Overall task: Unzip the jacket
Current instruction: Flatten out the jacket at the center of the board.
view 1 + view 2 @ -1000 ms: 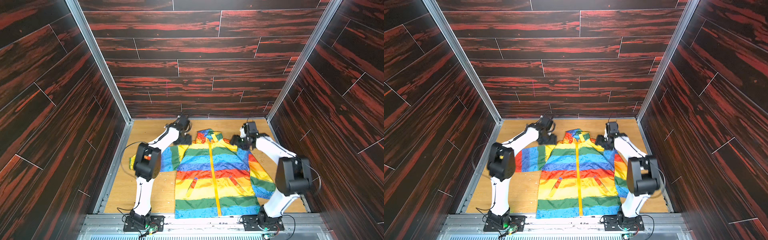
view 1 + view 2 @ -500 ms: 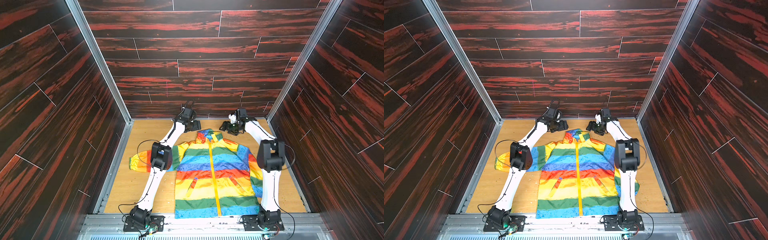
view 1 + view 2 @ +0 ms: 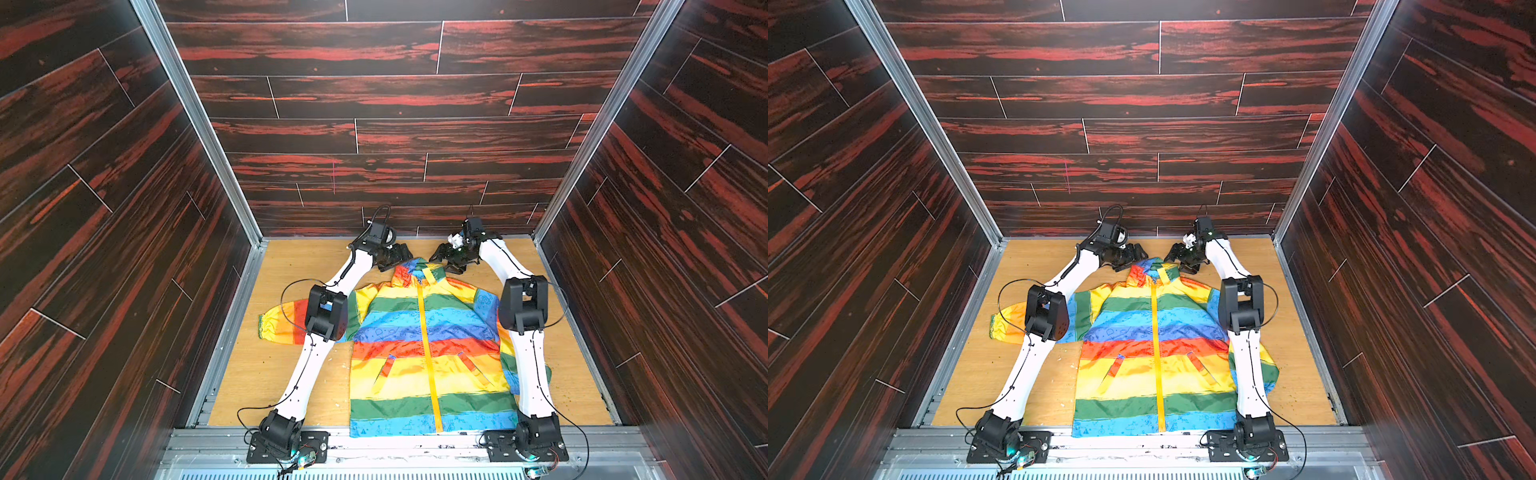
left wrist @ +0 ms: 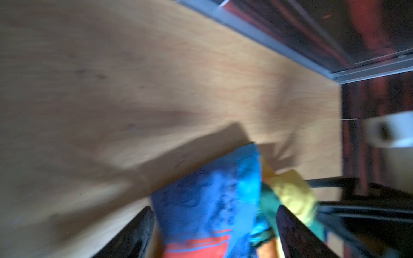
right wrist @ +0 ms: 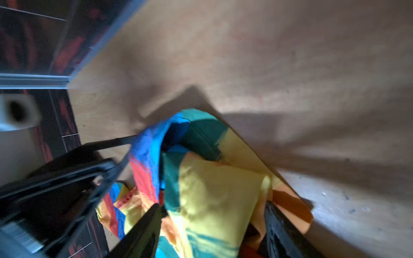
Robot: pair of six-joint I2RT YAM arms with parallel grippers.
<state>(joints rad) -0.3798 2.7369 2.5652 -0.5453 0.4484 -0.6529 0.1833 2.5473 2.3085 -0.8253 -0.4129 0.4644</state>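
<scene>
The jacket (image 3: 390,374) is lying flat, front up, on the tabletop (image 3: 257,374), with its hem sitting at the near edge and its hood (image 3: 415,268) pointing toward the far edge. At the left, one sleeve (image 3: 282,322) is stretching toward the left edge, passing under the left arm. The left claw (image 3: 400,253) is hovering at the hood's left side. In its wrist view the jaws are standing wide apart with blue hood cloth lying loose in the gap, so it is gripping nothing. Down the middle, the zipper (image 3: 428,353) is running closed from collar to hem (the pull is too small to make out from above, and both wrist views are blurring). The right claw (image 3: 441,252) is sitting at the hood's right side, jaws likewise spread, with yellow and green cloth bunching between them but not clamped. The right arm is covering much of the other sleeve beside the right edge.

The step in hand seems to be getting a hold at the collar, and nothing is unzipped yet. To do it well, one claw should be pinning the collar just beside the zipper's top while the other is closing on the pull itself, not on loose hood cloth. The fabric is looking thin and slippery, so the pull should be travelling straight toward the near edge against a taut collar, or the jacket may bunch and slide.
</scene>
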